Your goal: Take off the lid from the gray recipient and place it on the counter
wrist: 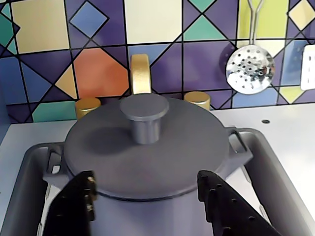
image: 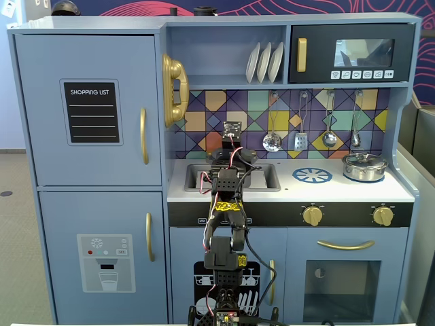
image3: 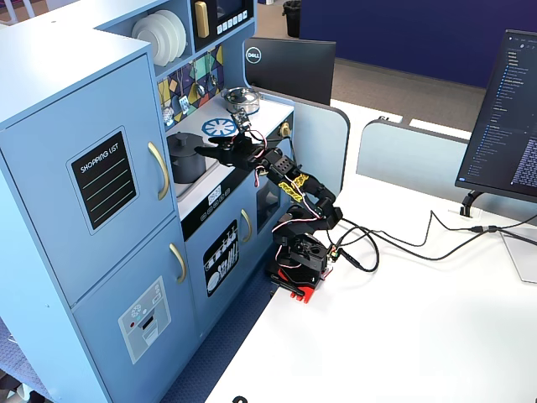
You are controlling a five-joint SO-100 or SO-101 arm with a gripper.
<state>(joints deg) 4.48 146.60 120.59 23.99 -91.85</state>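
Gripper (wrist: 145, 206) fingers spread, grasping nothing, in front of gray pot (wrist: 147, 216) in sink (wrist: 275, 167); lid (wrist: 146, 155) on, seemingly untouched.

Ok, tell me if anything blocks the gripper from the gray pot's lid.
Nothing visible does. In the wrist view the gripper is open, its fingers in front of the lid, with the knob unobstructed.

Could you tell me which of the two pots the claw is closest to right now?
The gray recipient, sitting in the sink: the open claw is in front of it, at about lid height. The shiny silver pot stands far right.
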